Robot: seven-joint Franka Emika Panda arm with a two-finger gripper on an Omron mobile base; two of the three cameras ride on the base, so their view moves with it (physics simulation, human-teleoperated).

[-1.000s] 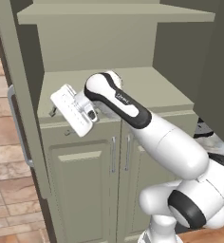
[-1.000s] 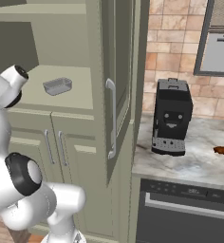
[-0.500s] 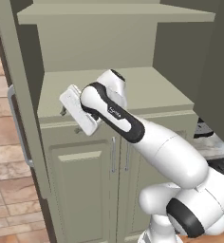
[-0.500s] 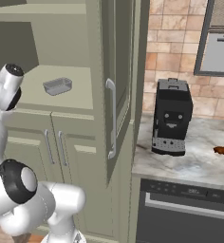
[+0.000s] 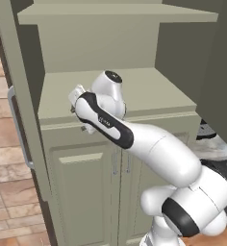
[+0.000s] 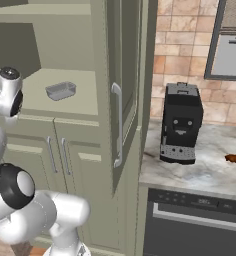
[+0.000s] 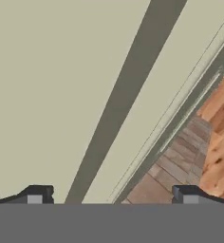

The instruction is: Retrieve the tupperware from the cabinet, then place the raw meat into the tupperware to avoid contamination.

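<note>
Nearest to me, the gripper [image 7: 109, 201] has its 2 fingertips [image 7: 35, 195] set wide apart with nothing between them, and it looks at sage-green cabinet panelling and a strip of wooden floor [image 7: 213, 137]. In the left base view the hand sits tucked behind the forearm at the front lip of the open shelf. Over the last second I see it swing: it was pointing out to the left of the arm, clear of the wrist, and now it is rolled in and mostly hidden, with the elbow folded tighter over the shelf edge. The jaws stay wide through all of that.

I read this as re-aiming, not reaching. The hand camera does not show the tupperware yet, so the fetch step is barely begun.

Further in, the cabinet [image 6: 80, 145] has its upper door [image 6: 122, 90] swung open, and the tupperware [image 6: 60, 91] sits on the shelf, right of the wrist and apart from it, unmoved in the last second. Next I need the hand turned toward it.

Farthest right, past the black coffee machine [image 6: 181, 123], the raw meat [image 6: 235, 159] lies on the marble counter [image 6: 205, 172], well apart from the container.
</note>
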